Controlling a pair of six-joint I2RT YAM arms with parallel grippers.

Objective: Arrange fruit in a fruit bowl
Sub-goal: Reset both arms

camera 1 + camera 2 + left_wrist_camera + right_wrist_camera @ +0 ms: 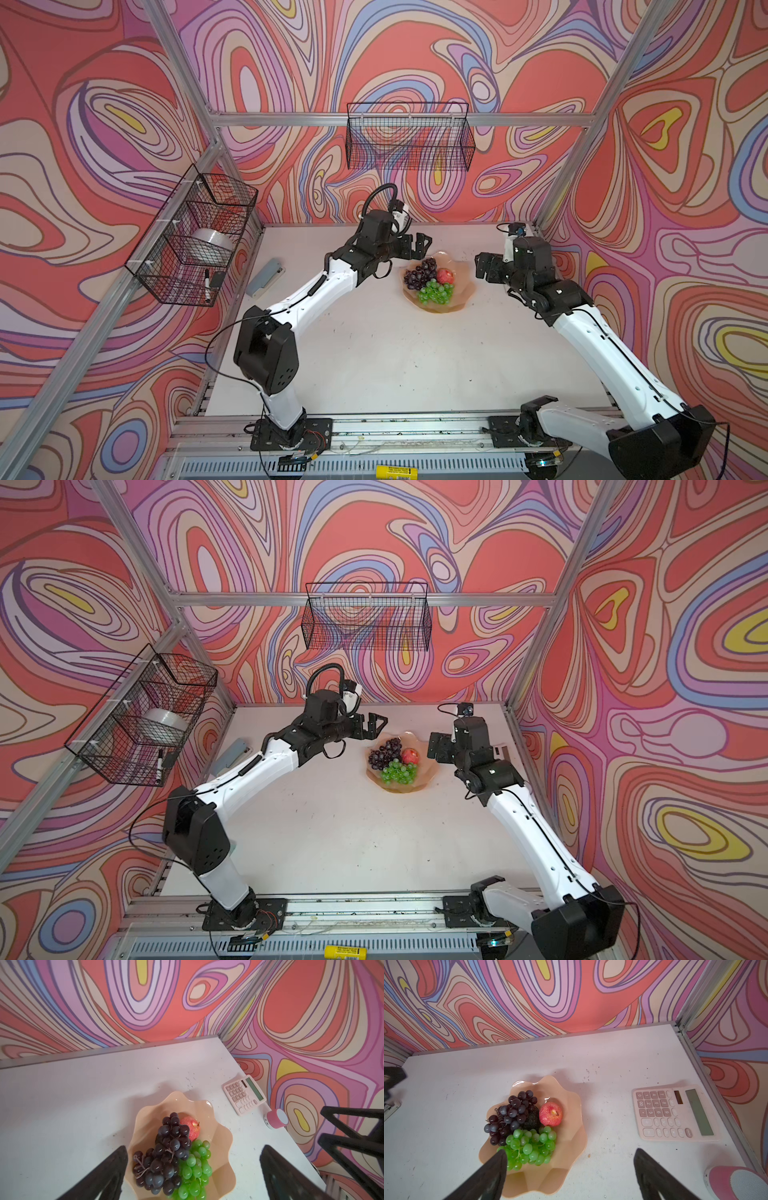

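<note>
The peach-pink fruit bowl point(465, 286) point(428, 773) stands at the back middle of the table. In it lie a dark purple grape bunch point(417, 272) point(164, 1153), a green grape bunch point(435, 292) point(529, 1145) and a small red fruit point(444, 275) point(550, 1114). A dark bumpy oval point(532, 1120) peeks out between them in the right wrist view. My left gripper point(419, 245) point(194, 1147) hangs open just left of and above the bowl, holding nothing. My right gripper point(484, 268) point(570, 1150) stands open and empty at the bowl's right side.
A pink calculator point(675, 1112) and a small pink speaker point(735, 1182) lie near the right wall. A grey flat object point(266, 277) lies at the table's left. Black wire baskets hang on the back wall point(409, 137) and the left wall point(191, 237).
</note>
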